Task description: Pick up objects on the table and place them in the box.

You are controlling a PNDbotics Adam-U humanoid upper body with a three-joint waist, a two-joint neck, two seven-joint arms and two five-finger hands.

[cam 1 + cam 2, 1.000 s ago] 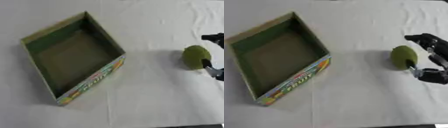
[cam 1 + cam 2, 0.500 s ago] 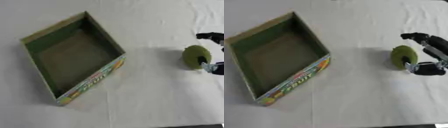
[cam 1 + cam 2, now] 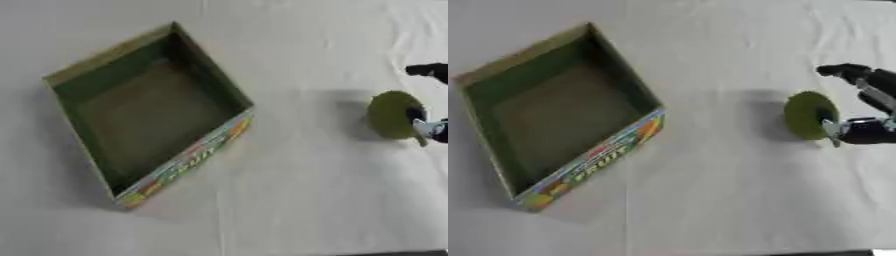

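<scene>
**Right hand at the green fruit, box open on the left**

A white cloth covers the desk (image 3: 710,200). On its left side sits an open cardboard box (image 3: 557,112), turned at an angle, with a dull green inside and a bright printed front wall reading "FRUIT". Nothing shows inside it.

Well apart from the box, toward the right edge, is a round olive-green object (image 3: 807,115), seemingly a fruit standing on its edge, with a soft shadow on the cloth to its left.

The right hand (image 3: 868,107) comes in from the right edge, black with silver parts. Its fingers are spread around the green object's right side: one dark fingertip (image 3: 837,70) reaches above and beyond it, while another digit lies against its lower right edge, apparently touching. The fingers are curled partway around the object, and it is not yet held between them, though the blur makes actual contact hard to confirm.

The left hand shows in neither view.
</scene>
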